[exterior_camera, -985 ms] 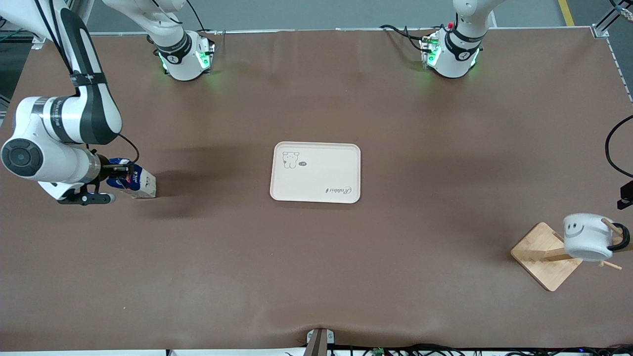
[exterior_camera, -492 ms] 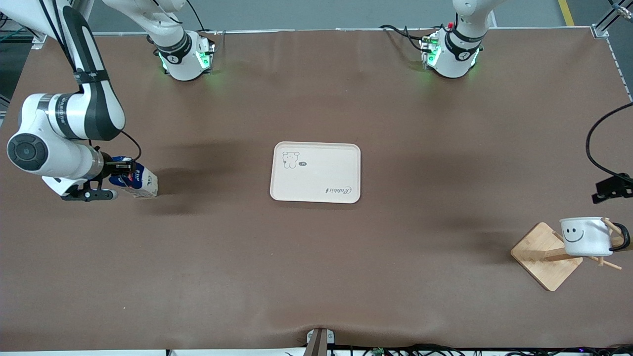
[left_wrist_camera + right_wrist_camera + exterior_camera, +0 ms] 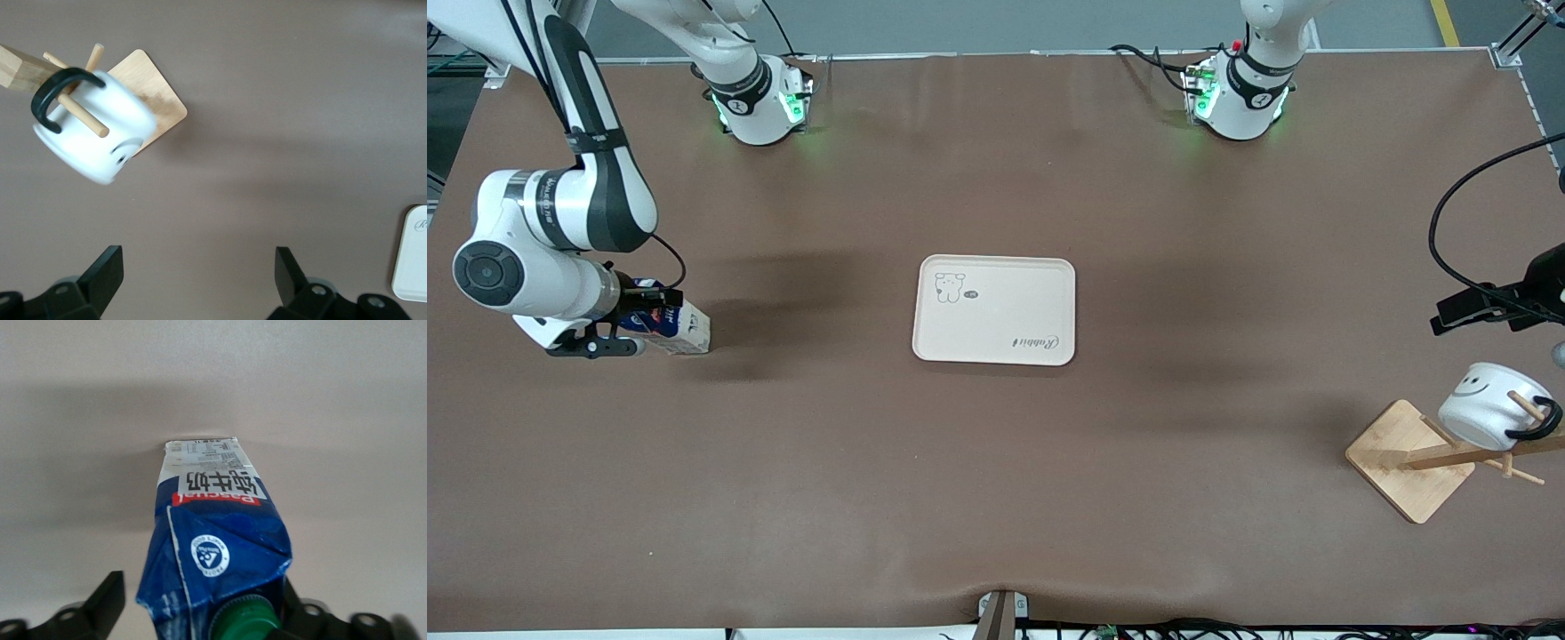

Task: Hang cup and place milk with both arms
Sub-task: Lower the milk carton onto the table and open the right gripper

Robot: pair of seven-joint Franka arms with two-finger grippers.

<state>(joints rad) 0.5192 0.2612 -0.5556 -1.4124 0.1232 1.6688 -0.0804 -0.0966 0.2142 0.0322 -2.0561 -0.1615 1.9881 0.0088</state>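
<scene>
Two arms work one brown desk [image 3: 996, 462]. One cup [image 3: 1489, 416] hangs by its black handle on a peg of one wooden rack [image 3: 1409, 458] at the left arm's end; the left gripper [image 3: 200, 280], jaws apart, hovers beside it. One milk [image 3: 669, 324] carton stands at the right arm's end between the right gripper's [image 3: 200, 603] parted jaws. One cream tray [image 3: 996, 351] lies mid-desk.

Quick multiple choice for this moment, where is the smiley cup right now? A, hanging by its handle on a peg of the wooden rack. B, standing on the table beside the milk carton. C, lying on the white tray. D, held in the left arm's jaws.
A: the cup hangs by its black handle on a peg of the wooden rack, and the left gripper is open and clear of it.
</scene>
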